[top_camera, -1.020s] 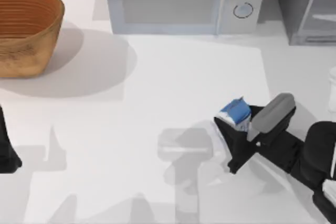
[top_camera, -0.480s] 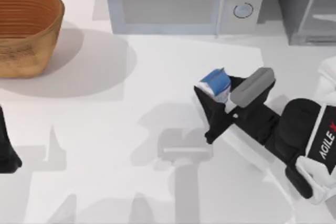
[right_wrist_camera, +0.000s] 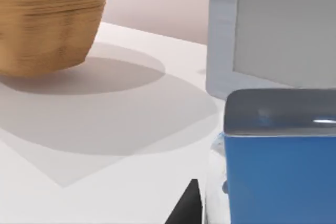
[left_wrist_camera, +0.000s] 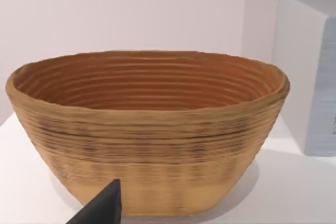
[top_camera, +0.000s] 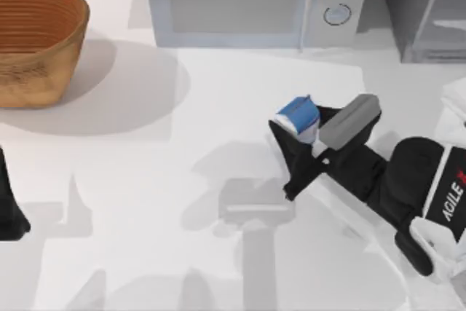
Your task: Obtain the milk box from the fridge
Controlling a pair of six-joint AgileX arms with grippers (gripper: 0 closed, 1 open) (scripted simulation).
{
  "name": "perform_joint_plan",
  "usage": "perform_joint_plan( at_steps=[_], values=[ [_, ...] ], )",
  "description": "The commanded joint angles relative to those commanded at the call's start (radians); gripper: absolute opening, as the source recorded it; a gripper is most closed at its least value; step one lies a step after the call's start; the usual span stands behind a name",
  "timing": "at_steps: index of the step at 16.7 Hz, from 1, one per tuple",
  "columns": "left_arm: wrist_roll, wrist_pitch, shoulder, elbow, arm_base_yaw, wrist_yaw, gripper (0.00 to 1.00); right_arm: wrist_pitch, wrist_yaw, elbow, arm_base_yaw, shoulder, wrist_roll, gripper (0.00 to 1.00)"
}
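One milk box [top_camera: 298, 117], one basket [top_camera: 36, 38], one microwave [top_camera: 251, 1] — two dials — one fridge [top_camera: 429, 9], two grippers.

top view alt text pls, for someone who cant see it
The right gripper holds a small blue milk box above the white table, right of centre. A pale microwave and the grey fridge stand along the back, a woven basket at back left.
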Motion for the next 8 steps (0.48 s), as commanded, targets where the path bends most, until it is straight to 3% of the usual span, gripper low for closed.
perform_joint_plan(
  at_steps=[6,8],
  values=[
    [0.0,0.0,0.0,0.0,0.0,0.0,1.0,0.0,0.0,0.0,0.0,0.0,0.0,0.98],
    [0.0,0.0,0.0,0.0,0.0,0.0,1.0,0.0,0.0,0.0,0.0,0.0,0.0,1.0]
  ],
)
